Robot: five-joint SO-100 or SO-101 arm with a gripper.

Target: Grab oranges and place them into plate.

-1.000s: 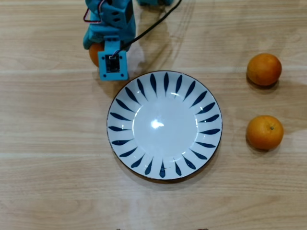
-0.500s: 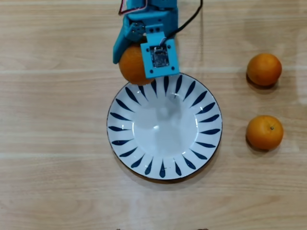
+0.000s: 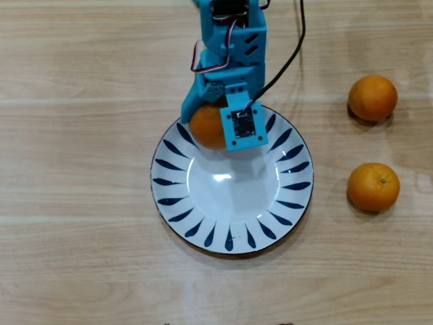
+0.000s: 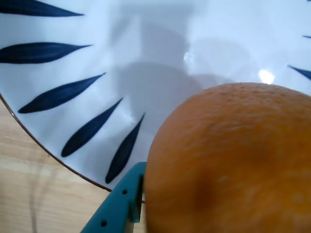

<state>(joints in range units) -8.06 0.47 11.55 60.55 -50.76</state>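
Observation:
My blue gripper (image 3: 211, 132) is shut on an orange (image 3: 206, 126) and holds it over the far rim of the white plate with dark blue leaf strokes (image 3: 294, 186). In the wrist view the held orange (image 4: 233, 160) fills the lower right, one blue fingertip (image 4: 119, 206) presses its left side, and the plate (image 4: 97, 73) lies below. Two more oranges lie on the table right of the plate: one further back (image 3: 372, 97) and one nearer (image 3: 373, 187).
The arm (image 3: 233, 47) comes in from the top edge, with a black cable (image 3: 298, 40) trailing beside it. The table (image 3: 74, 169) is light wood.

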